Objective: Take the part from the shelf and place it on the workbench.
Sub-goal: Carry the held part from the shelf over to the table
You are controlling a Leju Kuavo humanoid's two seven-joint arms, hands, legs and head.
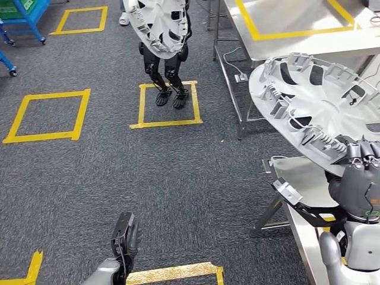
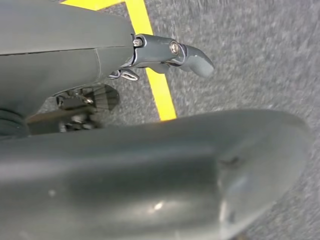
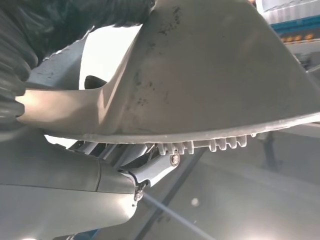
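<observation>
At 7 o'clock in my head view the left hand hangs over the carpet, fingers apart, holding nothing. At 12 o'clock another robot stands in a yellow tape square. At 3 o'clock my right hand grips the part, a pale grey round wheel cover with ribbed clips and cut-outs, tilted, by the steel workbench.
</observation>
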